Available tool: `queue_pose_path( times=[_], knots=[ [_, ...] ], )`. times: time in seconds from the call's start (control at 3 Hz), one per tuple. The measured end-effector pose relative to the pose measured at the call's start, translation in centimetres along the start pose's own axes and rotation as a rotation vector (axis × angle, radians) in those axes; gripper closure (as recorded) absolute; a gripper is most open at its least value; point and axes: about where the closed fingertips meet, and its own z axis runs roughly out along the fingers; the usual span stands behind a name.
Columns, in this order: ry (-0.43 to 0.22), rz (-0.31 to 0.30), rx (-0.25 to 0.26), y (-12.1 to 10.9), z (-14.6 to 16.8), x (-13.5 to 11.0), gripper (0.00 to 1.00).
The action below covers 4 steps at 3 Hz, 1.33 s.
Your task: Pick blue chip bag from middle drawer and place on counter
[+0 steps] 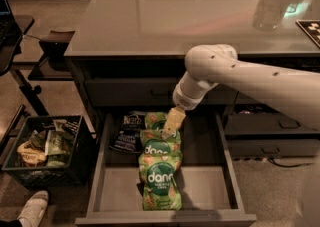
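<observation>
Risk, wrong bag: the gripper hangs over the back centre of the middle drawer, right above the green bags that run down the drawer's centre line; a straight drop from here would probably meet a green bag, not the target
Risk, double grab: the blue chip bag lies in the drawer's back left part, its inner edge touching or just beside the rearmost green bag (I cannot tell which), so a grasp taken on that side could pinch both or drag the green one along
Risk, slip: the bag lies flat on the drawer floor and looks crinkly, so a shallow pinch may skid off the foil instead of gathering it
Risk, knock: the bag sits near the drawer's back wall, under the cabinet front, so the white arm has little room there and could bump the cabinet or push the drawer
Gripper state: whether it is clenched or released cannot be told; it seems to carry nothing
Bag, look: small, dark blue, with white lettering and a pale panel, dim in the shadow at the drawer's back
Bag, place: inside the drawer, back left, close to the left wall
Counter: the glossy grey top above the drawer
Step, as I judge it: early, the bag is not yet picked
</observation>
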Motion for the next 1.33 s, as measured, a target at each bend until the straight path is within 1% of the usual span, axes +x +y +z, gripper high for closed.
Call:
queue_pose_path(
  times=[0.33,0.67,1.0,1.33],
  knots=[
    [-0.015,-0.001,-0.032,-1.3,4.3,-1.8,0.00],
    [-0.015,0.000,-0.039,-1.3,4.8,-1.8,0.00],
    [-0.041,-0.028,-0.064,0.1,5.7,-2.3,0.00],
    [-0.164,-0.086,-0.097,2.9,8.1,-3.2,0.00]
  ],
)
